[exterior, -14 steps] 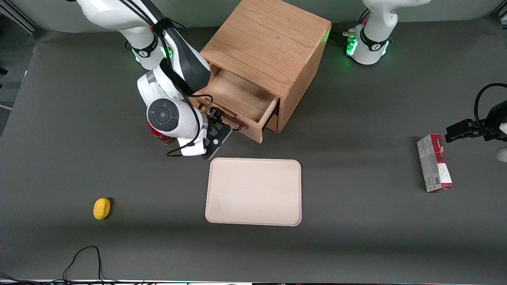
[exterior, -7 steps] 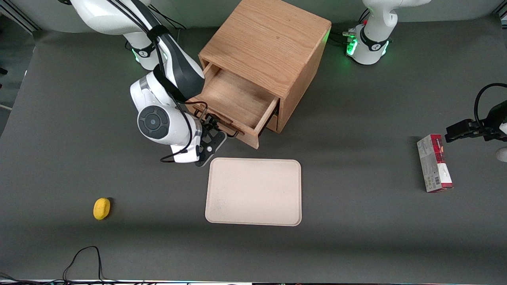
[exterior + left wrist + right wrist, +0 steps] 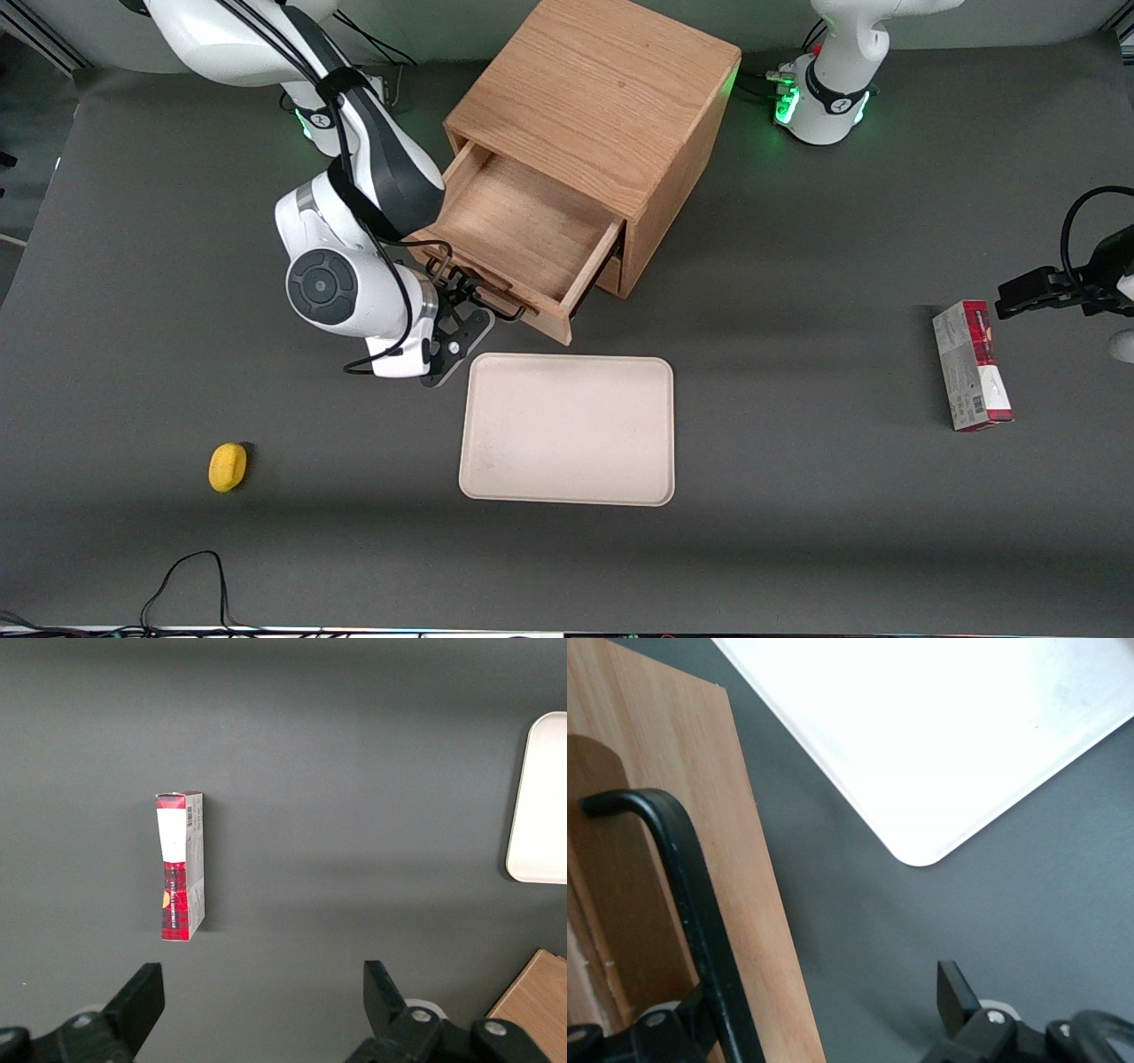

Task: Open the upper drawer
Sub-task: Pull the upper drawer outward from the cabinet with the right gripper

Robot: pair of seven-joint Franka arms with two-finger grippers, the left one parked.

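The upper drawer [image 3: 518,232] of the oak cabinet [image 3: 602,97] stands pulled well out, its bare wooden inside showing. Its thin black bar handle [image 3: 485,301] runs along the drawer front [image 3: 496,297]. My gripper [image 3: 461,306] is at the handle, in front of the drawer, with its fingers spread wide. In the right wrist view the handle [image 3: 691,895] crosses the oak front [image 3: 744,868] and passes just inside one finger [image 3: 687,1023]. The second finger [image 3: 952,990] hangs over the grey table, apart from the drawer. The gripper [image 3: 819,1001] is open and clamps nothing.
A beige tray [image 3: 567,430] lies just nearer the front camera than the drawer, and also shows in the right wrist view [image 3: 939,726]. A yellow object [image 3: 228,466] lies toward the working arm's end. A red and white box [image 3: 971,365] lies toward the parked arm's end.
My gripper and arm have moved away from the cabinet, toward the front camera and the working arm's end. The upper drawer has slid further out with the handle.
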